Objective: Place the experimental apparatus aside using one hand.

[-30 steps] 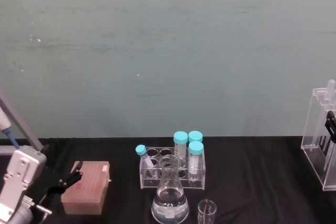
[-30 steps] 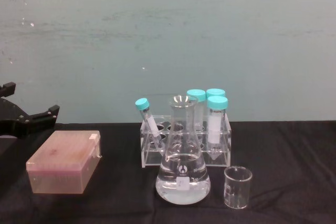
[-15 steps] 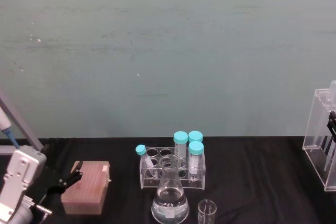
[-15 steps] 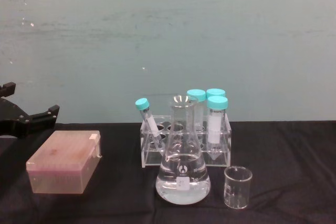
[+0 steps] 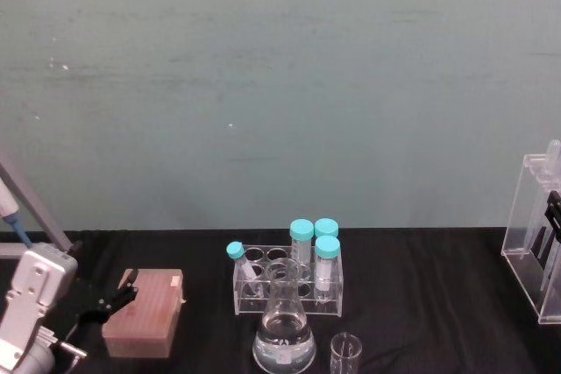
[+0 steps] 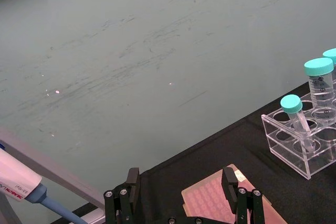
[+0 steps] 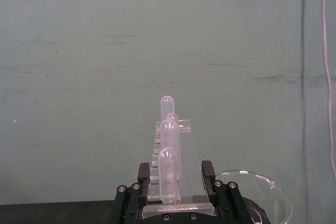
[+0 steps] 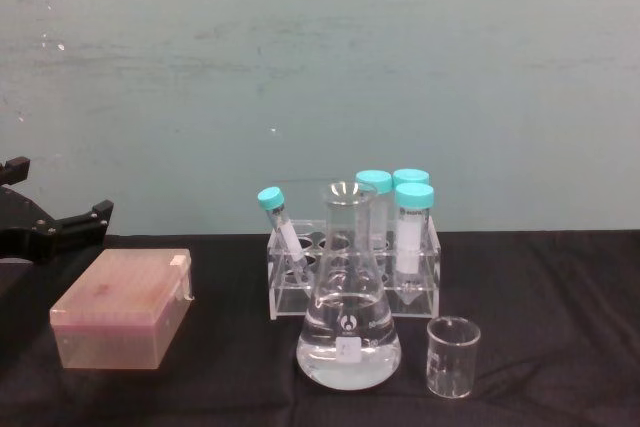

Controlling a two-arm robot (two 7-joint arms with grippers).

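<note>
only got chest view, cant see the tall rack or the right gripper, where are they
Observer: Head view puts the rack at the table's far right.
Operator: and the gripper
Observer: The right gripper has its fingers against both sides of the rack's base.
Operator: tubes ok
Observer: The tubes stand upright in a row in the rack.

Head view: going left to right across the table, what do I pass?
left gripper, pink box, capped-tube rack, small beaker, tall acrylic rack in the right gripper. The flask overlaps the capped-tube rack, so it is left out.
</note>
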